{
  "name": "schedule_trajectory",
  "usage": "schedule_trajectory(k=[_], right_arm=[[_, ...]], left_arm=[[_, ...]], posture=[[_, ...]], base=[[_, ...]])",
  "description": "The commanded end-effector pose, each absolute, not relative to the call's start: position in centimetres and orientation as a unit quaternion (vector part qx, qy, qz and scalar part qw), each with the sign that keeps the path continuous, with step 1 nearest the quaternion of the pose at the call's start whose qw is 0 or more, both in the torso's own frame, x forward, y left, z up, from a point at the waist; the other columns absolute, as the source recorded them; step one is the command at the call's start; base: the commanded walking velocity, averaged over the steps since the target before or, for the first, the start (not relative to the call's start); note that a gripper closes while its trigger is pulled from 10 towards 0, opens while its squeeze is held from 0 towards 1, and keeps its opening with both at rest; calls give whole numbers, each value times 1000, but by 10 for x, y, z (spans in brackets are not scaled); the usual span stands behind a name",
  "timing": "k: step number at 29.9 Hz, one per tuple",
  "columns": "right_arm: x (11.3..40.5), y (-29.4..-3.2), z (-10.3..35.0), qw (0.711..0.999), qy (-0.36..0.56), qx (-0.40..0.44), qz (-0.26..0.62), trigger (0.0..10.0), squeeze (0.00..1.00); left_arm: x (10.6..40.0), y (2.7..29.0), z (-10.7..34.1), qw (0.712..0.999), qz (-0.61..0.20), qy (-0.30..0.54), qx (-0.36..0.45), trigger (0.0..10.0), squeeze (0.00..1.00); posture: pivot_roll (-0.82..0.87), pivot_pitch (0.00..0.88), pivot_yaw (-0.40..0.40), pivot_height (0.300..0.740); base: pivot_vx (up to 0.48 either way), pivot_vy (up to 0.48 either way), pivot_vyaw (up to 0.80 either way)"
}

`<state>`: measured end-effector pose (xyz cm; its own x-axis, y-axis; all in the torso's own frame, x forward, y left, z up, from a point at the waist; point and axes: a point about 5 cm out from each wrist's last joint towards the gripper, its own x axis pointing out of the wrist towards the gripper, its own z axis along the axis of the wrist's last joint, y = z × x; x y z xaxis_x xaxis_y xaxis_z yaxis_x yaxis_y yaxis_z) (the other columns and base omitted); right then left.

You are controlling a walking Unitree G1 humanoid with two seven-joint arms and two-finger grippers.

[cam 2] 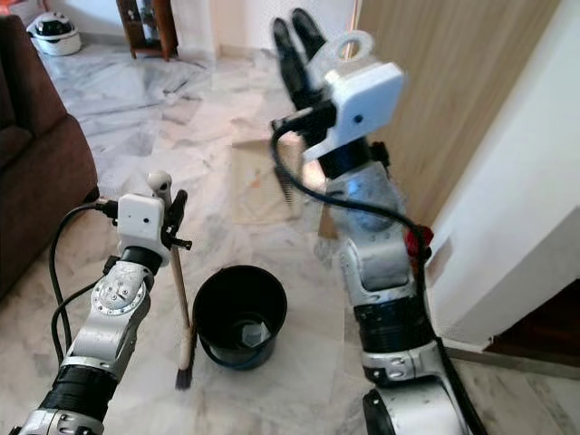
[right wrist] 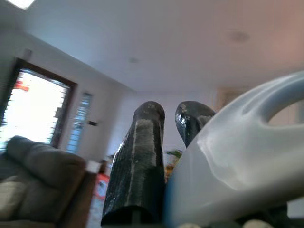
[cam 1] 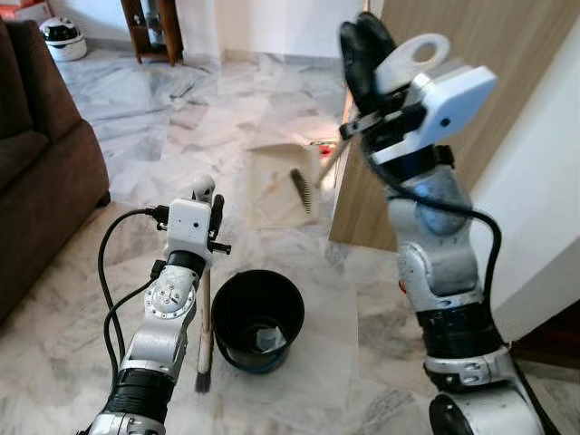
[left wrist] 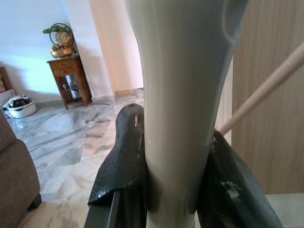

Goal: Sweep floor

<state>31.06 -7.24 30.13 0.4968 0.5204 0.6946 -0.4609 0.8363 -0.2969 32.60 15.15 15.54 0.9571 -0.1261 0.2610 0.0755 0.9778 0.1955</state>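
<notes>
My left gripper (cam 1: 207, 205) is low in front of me, shut on the pale handle of a hand brush (cam 1: 205, 317). The brush hangs upright with its dark bristles (cam 1: 202, 376) on the marble floor, just left of a black bucket (cam 1: 258, 317). In the left wrist view the cream handle (left wrist: 180, 95) sits between both black fingers. My right gripper (cam 1: 362, 47) is raised high, pointing up and away, with its fingers shut on the handle of a long-handled dustpan. The handle's white looped end (cam 1: 413, 54) sits beside them. Farther off, a dark bristly piece lies in the pale dustpan, whose wooden stick runs up to my right gripper.
A brown sofa (cam 1: 41, 172) fills the left side. A wooden door (cam 1: 362, 213) and a white wall (cam 1: 535, 217) close off the right, with the dustpan's stick held in front of the door's edge. A wooden side table (cam 1: 149, 27) and a round white object (cam 1: 62, 38) stand far back.
</notes>
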Motion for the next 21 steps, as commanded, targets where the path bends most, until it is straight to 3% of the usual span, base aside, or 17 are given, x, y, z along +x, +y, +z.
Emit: schedule_trajectory(k=[1,21], right_arm=[[289,-61,314,819,-469,-52,327,10000,0],[296,-75,295,821,-426,-156,346,10000,0]], left_arm=[[325,150,168,980,-56,-168,91,10000,0],[324,148,166,980,-58,-166,89,10000,0]], posture=[[65,56,-29,740],[59,59,-30,740]], base=[[0,0,0],[0,0,0]])
